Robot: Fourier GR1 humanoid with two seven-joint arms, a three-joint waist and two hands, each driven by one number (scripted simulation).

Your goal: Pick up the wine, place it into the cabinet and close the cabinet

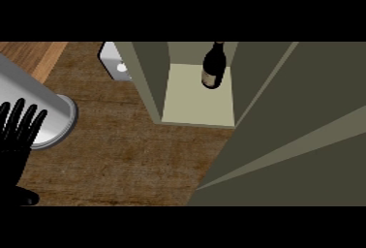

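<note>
Wine bottle (pixel 213 65) standing inside the open cabinet (pixel 196 104)

The dark bottle stands upright on the cabinet's pale floor, toward the back and nearer its right wall. The cabinet door (pixel 300 140) is swung wide open, filling the right side of the view. The left hand (pixel 18 133) shows at the worktop's (pixel 136 155) left edge, fingers straight and spread, holding nothing, beside a grey cylinder (pixel 39 109). The right hand is out of sight.

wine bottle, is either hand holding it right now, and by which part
Nothing is held. The wine bottle stands alone inside the cabinet. The left hand rests open at the left edge; the right hand is not visible.
</note>
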